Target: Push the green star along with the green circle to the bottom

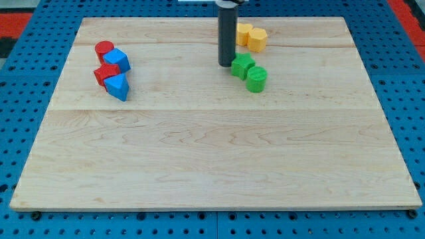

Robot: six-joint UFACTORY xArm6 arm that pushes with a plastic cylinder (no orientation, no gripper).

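The near half of the wooden board (pixel 212 166) holds no blocks, so the push toward the view's bottom looks barely begun, in my judgement. Farther up, right of centre, the green circle (pixel 257 78) sits touching the green star (pixel 242 66), the circle at about four o'clock from the star. My tip (pixel 226 64) stands just beside the star at its nine o'clock; contact cannot be told. There are no jaws to speak of: only a bare rod holding nothing. Both greens have a bit over half the board left to travel. Far left cluster: blue blocks (pixel 117 60) (pixel 117 86) and red blocks (pixel 103 48) (pixel 104 73). Farthest, two yellow blocks (pixel 252 37) at the tip's one o'clock.
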